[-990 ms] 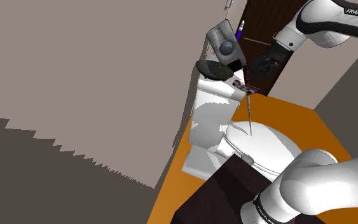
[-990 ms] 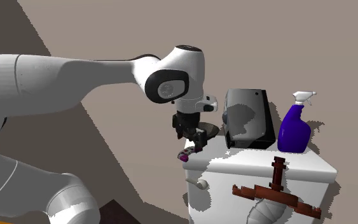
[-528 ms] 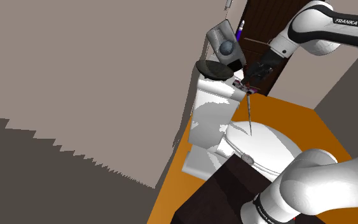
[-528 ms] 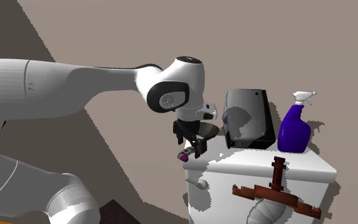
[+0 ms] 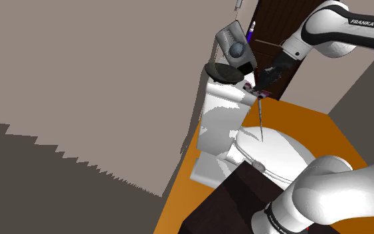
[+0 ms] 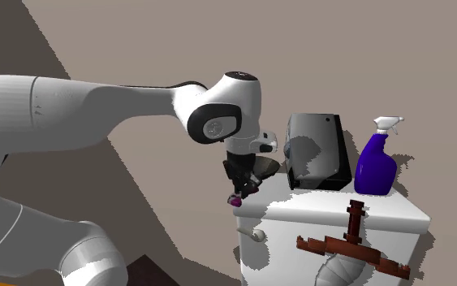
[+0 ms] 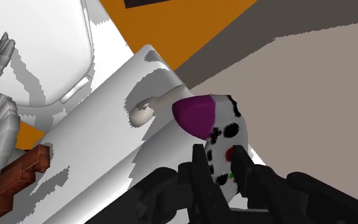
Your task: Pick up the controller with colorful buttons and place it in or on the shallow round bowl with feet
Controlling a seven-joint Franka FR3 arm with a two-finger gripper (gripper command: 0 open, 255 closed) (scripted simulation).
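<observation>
The controller [image 7: 219, 124] is white with a purple end, a black cross pad and small red and green buttons. It lies at the edge of the white toilet tank lid [image 6: 340, 207]. My gripper [image 7: 222, 175] is shut on the controller, one black finger on each side of it. My gripper [image 6: 241, 188] stands low over the tank's corner, with the controller [image 6: 236, 197] just under it. The shallow dark bowl [image 5: 222, 71] rests on the tank lid, close behind the gripper [image 5: 262, 83]. The bowl [image 6: 269, 166] is partly hidden by my hand.
A grey box-shaped object [image 6: 317, 150] and a blue spray bottle [image 6: 377, 162] stand on the tank lid beyond the bowl. A brown wooden piece [image 6: 348, 244] hangs at the tank's front. The flush handle [image 7: 147, 113] is below the controller. The toilet lid [image 5: 272, 153] and orange floor [image 5: 325, 129] lie below.
The hand came down over the controller at the tank's corner. Its fingers, apart earlier, have closed onto the controller. The controller has not moved.
</observation>
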